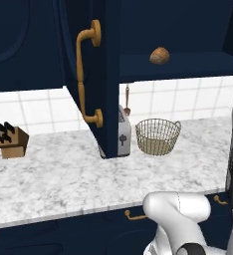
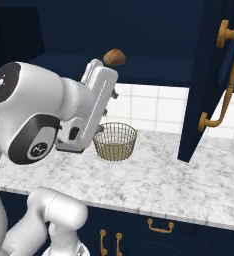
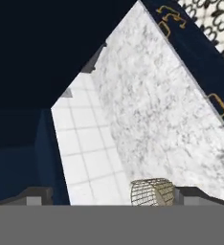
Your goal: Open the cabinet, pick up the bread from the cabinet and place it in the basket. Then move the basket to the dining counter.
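The navy cabinet door (image 1: pixel 106 74) stands swung open, its curved brass handle (image 1: pixel 84 74) facing me. On the shelf inside lies the bread (image 1: pixel 159 56), a small golden-brown roll (image 2: pixel 114 57). The tan wire basket (image 1: pixel 158 136) sits empty on the marbled worktop below the shelf (image 2: pixel 115 141). In the right base view my white wrist (image 2: pixel 100 85) is raised just under the bread, in front of the shelf's edge. My gripper (image 3: pixel 115 196) is open with nothing between its tips; the basket (image 3: pixel 152 191) shows between them. The dining counter is out of view.
A toaster (image 1: pixel 123 132) stands partly behind the open door, left of the basket. A knife block (image 1: pixel 11 140) sits at the far left of the worktop (image 1: pixel 63 174). Navy drawers with brass pulls (image 2: pixel 160 227) run below. A white tiled wall (image 1: pixel 178 99) backs it.
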